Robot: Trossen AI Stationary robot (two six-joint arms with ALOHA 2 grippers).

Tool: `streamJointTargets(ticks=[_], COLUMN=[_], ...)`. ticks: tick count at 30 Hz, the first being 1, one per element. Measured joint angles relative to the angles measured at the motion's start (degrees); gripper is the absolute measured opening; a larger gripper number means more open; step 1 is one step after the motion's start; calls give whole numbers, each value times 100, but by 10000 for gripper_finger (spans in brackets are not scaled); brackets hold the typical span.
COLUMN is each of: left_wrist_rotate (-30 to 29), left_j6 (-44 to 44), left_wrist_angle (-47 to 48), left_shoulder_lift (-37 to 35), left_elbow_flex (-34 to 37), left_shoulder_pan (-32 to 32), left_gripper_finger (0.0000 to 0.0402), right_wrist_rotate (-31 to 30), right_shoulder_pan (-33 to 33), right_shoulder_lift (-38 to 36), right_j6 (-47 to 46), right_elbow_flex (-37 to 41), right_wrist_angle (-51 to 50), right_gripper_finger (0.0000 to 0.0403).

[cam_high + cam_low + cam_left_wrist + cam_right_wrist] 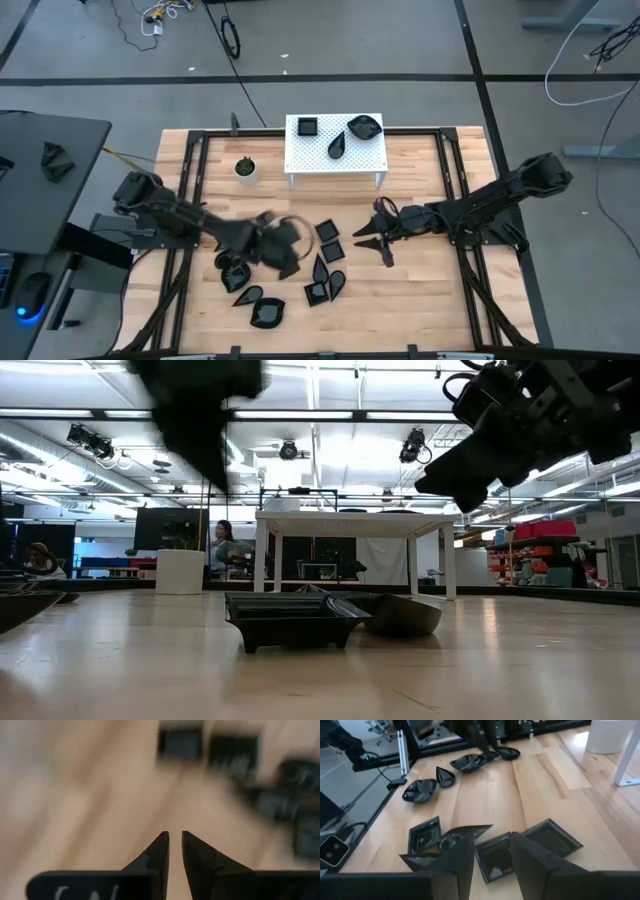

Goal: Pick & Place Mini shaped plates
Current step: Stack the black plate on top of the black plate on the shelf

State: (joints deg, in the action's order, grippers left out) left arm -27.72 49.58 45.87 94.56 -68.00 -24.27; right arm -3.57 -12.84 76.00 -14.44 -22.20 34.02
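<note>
Mostly your mini shaped plates [300, 275] lie scattered on the tabletop [420, 300] in front of the white stand [336, 152], with three more on top of it. Your left pincer [288, 248], blurred, hovers over that scatter, fingers narrowly apart, empty. Your right pincer [370, 236] is parted, empty. A potted plant [245, 167] sits beside the stand.

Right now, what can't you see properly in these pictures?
- Left end effector: smeared by motion in the high view, so what lies under it is unclear.
- Left wrist view: the mini shaped plates are only dark blurs; shapes unreadable.
- Low view: the square plate in front hides most of the dish behind it.
- Right wrist view: the right end effector covers parts of the square plates.
</note>
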Motion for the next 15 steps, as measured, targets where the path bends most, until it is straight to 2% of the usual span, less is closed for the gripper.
streamJointTargets(ticks=[5,9,12,15], left_wrist_rotate=[970,1450,1430,1060], left_j6=[2867,4760,6295,7569], left_wrist_angle=[1649,1842,1852,1817], left_shoulder_lift=[-4,-6,-13,-17], left_elbow_flex=[-3,-3,-3,78], left_shoulder_pan=[-1068,-2062,-2743,-3271], left_gripper_finger=[28,17,35,73], right_wrist_rotate=[0,-3,-4,-7], right_shoulder_pan=[0,0,0,1], right_shoulder_lift=[84,86,86,86], right_j6=[166,184,261,411], right_elbow_flex=[0,0,0,0], right_wrist_angle=[272,377,374,376], right_gripper_finger=[130,130,130,130])
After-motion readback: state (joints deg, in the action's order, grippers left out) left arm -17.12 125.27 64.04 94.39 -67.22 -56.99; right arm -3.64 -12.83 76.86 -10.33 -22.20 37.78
